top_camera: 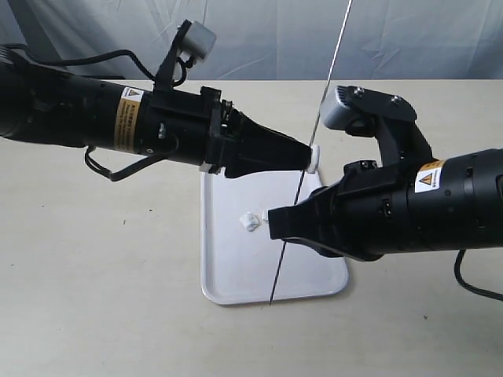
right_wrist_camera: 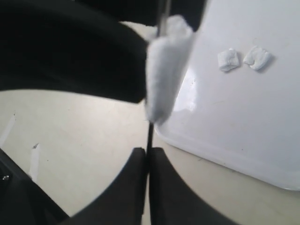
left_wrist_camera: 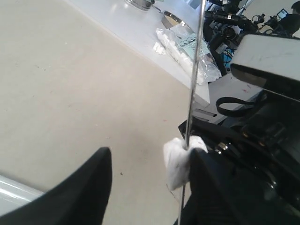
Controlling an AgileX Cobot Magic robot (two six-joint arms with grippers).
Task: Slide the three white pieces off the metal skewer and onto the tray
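Seen from outside, the left gripper (top_camera: 308, 157) reaches in from the left above the tray (top_camera: 236, 275). Its tip touches a white piece (top_camera: 315, 157) threaded on the metal skewer (top_camera: 326, 86), which stands steeply, its top leaning right. The right gripper (top_camera: 275, 221) comes from the right, clamped on the skewer lower down. Loose white pieces (top_camera: 250, 221) lie on the tray. In the left wrist view the jaws stand wide, one finger (left_wrist_camera: 206, 187) against the threaded piece, the other (left_wrist_camera: 89, 192) well apart. In the right wrist view the fingers (right_wrist_camera: 136, 187) press tight on the skewer just beside that piece, and the loose pieces are two, side by side.
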